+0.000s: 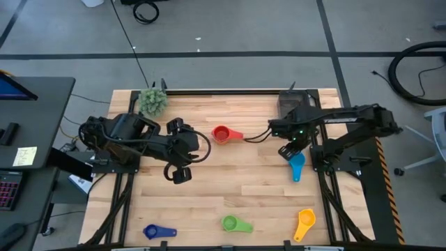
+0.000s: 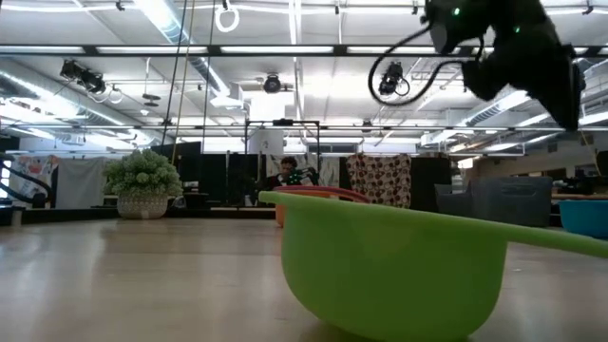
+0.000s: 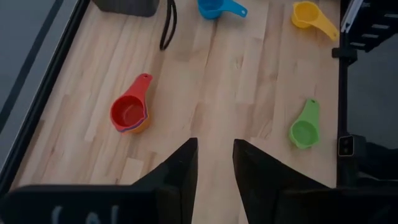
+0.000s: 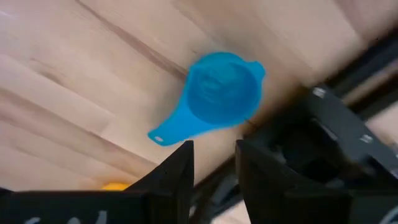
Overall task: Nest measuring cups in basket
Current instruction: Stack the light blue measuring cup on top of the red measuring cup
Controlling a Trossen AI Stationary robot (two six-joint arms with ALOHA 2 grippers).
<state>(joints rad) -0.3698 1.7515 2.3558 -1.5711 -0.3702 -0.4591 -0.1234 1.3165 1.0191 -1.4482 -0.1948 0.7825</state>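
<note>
We have the right claw [image 1: 286,151] hovering just above the light blue cup [image 4: 221,93] near the surface's right edge — fingers apart, holding nothing. We should descend squarely over its rim before closing, then carry it to the basket [image 1: 291,101] behind. The left claw [image 1: 177,150] waits mid-surface, parted.

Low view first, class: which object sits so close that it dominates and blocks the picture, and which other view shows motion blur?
Low view: the green measuring cup looms huge, hiding the table behind. Right wrist view: the light blue measuring cup and wood grain look smeared.
</note>
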